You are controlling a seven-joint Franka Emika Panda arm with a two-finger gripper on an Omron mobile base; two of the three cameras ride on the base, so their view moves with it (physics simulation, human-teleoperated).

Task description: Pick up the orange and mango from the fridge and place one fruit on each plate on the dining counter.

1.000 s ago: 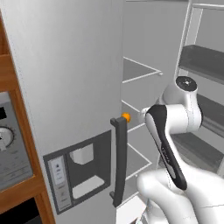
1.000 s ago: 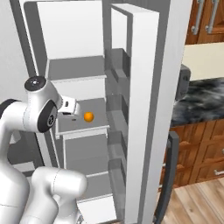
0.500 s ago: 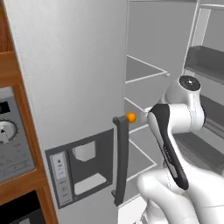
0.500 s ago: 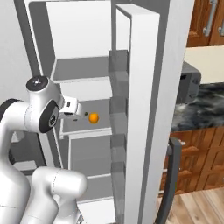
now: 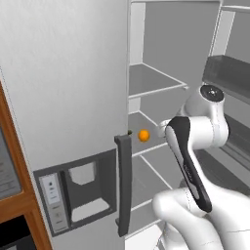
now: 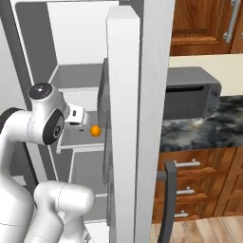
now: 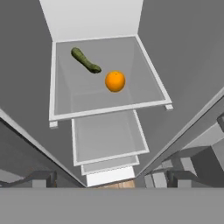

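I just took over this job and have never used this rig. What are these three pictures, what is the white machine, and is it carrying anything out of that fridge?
The white machine is a robot arm on a base that drives. Two pictures come from cameras on that base, behind the arm to its left and right; both look into the open fridge. The third comes from a camera on the hand, looking down along the gripper at the fridge shelves. On one shelf lie the orange and, apart from it, a dark green elongated vegetable. The orange also shows in the left base view and the right. The gripper is open and carries nothing; the orange sits untouched.
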